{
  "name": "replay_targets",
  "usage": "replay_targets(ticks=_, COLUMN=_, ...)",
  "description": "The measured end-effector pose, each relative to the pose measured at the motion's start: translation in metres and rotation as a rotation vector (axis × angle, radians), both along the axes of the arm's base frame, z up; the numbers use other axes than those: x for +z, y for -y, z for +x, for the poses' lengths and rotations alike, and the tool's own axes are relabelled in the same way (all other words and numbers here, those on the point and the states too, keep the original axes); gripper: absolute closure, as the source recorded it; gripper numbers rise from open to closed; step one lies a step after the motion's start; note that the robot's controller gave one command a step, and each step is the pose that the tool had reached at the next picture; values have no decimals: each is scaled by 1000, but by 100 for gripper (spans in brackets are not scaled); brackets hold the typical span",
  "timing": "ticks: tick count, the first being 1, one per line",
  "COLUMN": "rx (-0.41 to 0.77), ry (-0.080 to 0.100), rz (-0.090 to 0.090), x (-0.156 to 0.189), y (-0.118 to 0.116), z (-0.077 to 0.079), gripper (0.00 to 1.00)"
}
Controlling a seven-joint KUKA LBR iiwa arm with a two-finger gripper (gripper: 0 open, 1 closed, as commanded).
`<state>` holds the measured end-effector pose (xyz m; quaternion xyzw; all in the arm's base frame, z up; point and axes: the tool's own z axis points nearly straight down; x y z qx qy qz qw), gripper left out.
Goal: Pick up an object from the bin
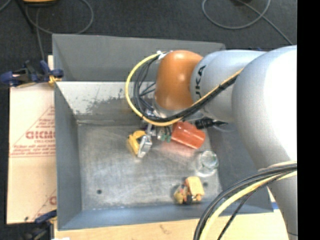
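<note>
My gripper (145,145) reaches down under the orange wrist cover to the bin floor near the back middle. One metal finger rests against a small yellow object (134,141) that lies just left of it. I cannot tell whether the yellow object sits between the fingers. An orange-red block (188,135) lies just right of the gripper, partly under the arm.
A clear glass or plastic cup (206,163) lies right of centre. A small yellow and brown toy (189,190) sits near the front wall. The arm covers the bin's right side and back right corner. The left third of the floor holds nothing.
</note>
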<state>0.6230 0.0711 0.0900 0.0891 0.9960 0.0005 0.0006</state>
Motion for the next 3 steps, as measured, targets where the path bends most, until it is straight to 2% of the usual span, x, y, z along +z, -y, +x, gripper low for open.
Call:
replay_targets(ticks=1, rx=-87, ry=-4, rz=8, x=-11, y=19, z=11, gripper=100)
replay_targets(ticks=2, rx=-88, ry=-4, rz=8, x=-11, y=20, z=11, gripper=100)
replay_targets(ticks=3, rx=-71, ry=3, rz=0, x=104, y=6, z=18, gripper=100)
